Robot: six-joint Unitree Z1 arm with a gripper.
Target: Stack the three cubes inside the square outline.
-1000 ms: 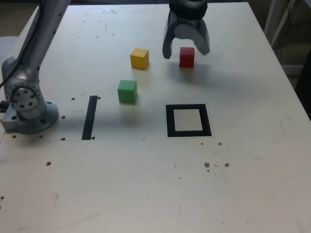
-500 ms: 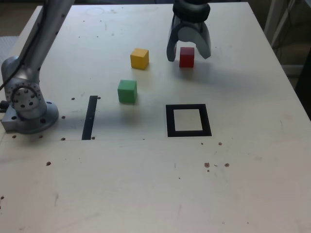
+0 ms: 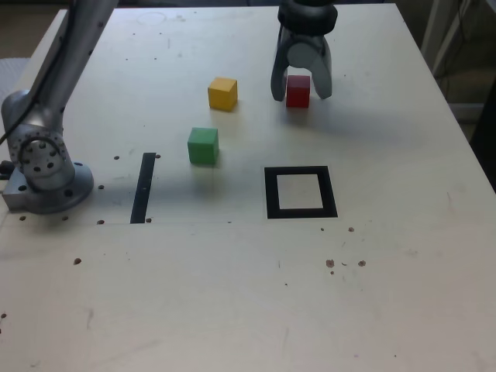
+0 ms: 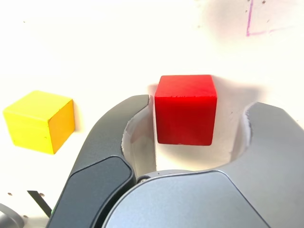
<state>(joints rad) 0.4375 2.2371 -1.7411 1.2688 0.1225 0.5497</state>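
**Gripper standing open astride the red cube as the yellow and green cubes sit apart**

The gripper (image 3: 301, 98) is standing open, its two curved fingers spreading to either side of the red cube (image 3: 298, 91). The wrist view is showing bare table between the cube and one finger, while the other finger's edge is appearing very close to the cube; whether it is touching, I cannot tell. The red cube is resting on the table (image 3: 403, 256).

The wrist view is also revealing a thin pinkish-purple corner line (image 4: 248, 33) that the exterior view is not making out. Only the exterior view is giving the whole green cube (image 3: 203, 146) and the square outline (image 3: 273, 194), which is lying nearer that camera than the red cube. The yellow cube (image 3: 222, 94) is sitting to the red cube's left in the exterior view, with the green cube nearer the camera. Farther left, a straight black strip (image 3: 143, 188) is lying near the arm's round base (image 3: 50, 190).

The fingers are looking smooth and matte grey, with paler, rough-edged inner faces. The cubes are showing flat, solid-coloured sides, and the pale table is carrying small brown chips and specks.

The exterior view's top edge is cutting off the arm (image 3: 70, 62). In the wrist view, a finger is hiding part of the strip, and glare is washing out the table.
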